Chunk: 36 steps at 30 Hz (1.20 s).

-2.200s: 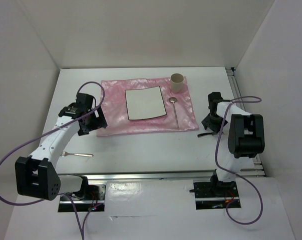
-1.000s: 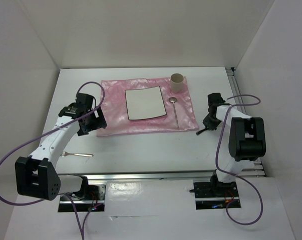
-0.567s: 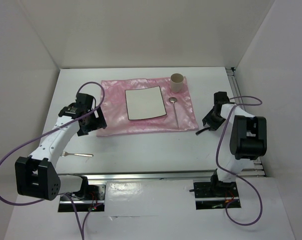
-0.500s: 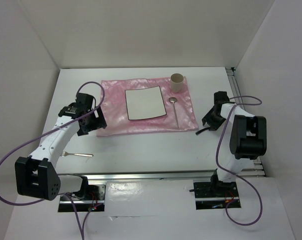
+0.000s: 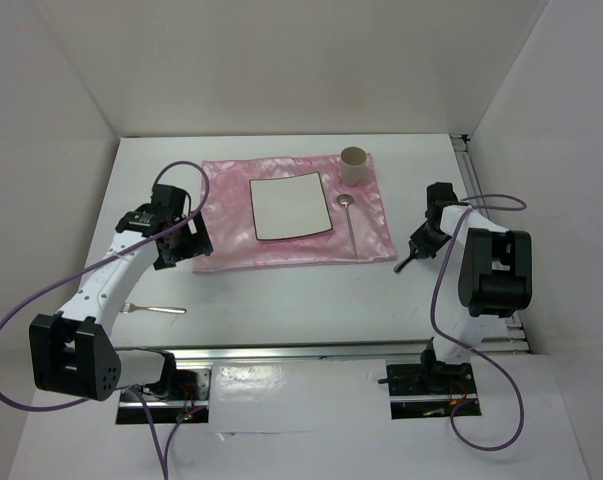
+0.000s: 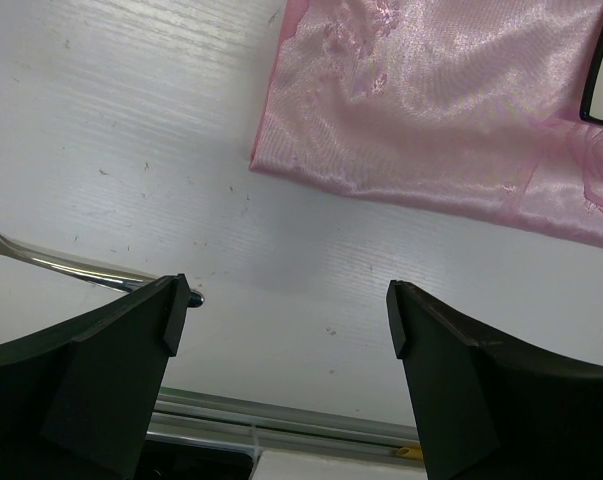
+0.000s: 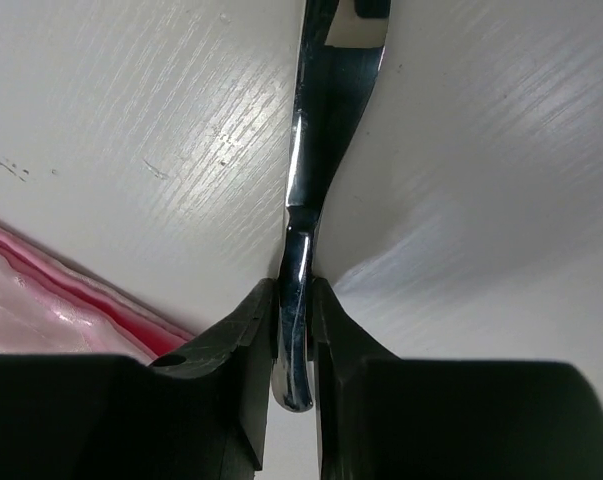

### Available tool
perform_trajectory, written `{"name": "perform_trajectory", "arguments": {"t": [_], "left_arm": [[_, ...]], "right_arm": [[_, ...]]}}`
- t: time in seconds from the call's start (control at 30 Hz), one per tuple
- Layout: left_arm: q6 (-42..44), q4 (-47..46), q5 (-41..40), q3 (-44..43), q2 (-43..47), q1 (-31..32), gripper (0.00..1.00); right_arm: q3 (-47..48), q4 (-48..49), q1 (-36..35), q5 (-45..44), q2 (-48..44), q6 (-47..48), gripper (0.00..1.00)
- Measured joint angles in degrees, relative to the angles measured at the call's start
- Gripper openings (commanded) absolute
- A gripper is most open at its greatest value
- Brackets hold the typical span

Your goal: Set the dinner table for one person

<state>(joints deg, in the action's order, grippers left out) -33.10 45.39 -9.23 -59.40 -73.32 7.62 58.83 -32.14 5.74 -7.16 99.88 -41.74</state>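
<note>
Off the near right corner of the shiny pink cloth (image 5: 226,205), we find the right tool (image 7: 293,335) pinched almost closed on the handle end of a slim shiny metal utensil (image 7: 306,160). It is probably the knife, though its far end runs out of our wrist view. We judge the step in hand to be picking this piece up to lay it by the square white plate with a dark rim (image 5: 291,205). A long metal spoon (image 5: 351,225) and a beige cup (image 5: 354,165) already sit on the cloth. We cannot tell whether the utensil has left the surface.

The next move calls for a lift without the thin handle twisting, then a turn to lie parallel with the spoon. Our left tool (image 6: 288,300) hangs spread wide and empty over the cloth's near left corner, with a silver metal fork (image 6: 61,262) nearby.

Beneath everything lies the large flat matte white rectangular bench with silver rails (image 5: 281,300), level, its long axis seemingly left to right across both arms. The utensil points straight out from the fingertips, slanting toward the near edge
</note>
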Motion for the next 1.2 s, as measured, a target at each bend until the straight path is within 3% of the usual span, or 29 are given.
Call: {"name": "perform_trajectory", "arguments": {"t": [0.5,0.87,1.2], "left_arm": [[-0.02,-0.02,0.2,0.0,0.0,0.0,1.0],[-0.09,-0.07,0.59,0.0,-0.5,0.0,1.0],[-0.09,-0.11,0.48,0.0,-0.5,0.0,1.0]], "right_arm": [[1.29,-8.96,-1.22,-6.49,-2.47,6.34,0.03],[22.1,-14.1,-14.16,-8.39,-0.98,14.38,0.03],[28.65,-14.21,-21.66,-3.67,11.28,24.61,0.04]]}}
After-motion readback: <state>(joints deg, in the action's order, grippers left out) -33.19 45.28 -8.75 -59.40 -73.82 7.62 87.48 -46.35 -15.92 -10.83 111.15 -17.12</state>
